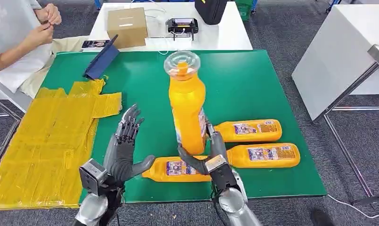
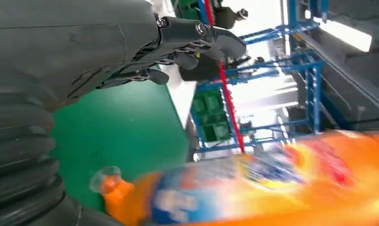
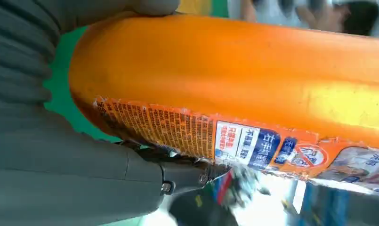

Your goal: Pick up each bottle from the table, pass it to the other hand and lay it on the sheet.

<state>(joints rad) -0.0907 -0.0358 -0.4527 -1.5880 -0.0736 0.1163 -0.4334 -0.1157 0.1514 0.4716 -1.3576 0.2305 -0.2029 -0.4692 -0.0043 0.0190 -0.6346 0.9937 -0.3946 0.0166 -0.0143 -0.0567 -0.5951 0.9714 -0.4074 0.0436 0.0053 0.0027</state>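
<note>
Above the green table [image 1: 253,84] I am holding the orange bottle [image 1: 186,108] upright, my right hand [image 1: 211,157] clamped on its lower part, and I am bringing my left hand [image 1: 124,146], fingers apart and empty, beside it to grip the middle before releasing.

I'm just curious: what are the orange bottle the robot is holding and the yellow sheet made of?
Orange bottle in the right hand: probably glossy plastic, given its shine, clear cap and printed label. Yellow sheet: looks like thin plastic film, wrinkled and slightly shiny, though that's uncertain.
</note>
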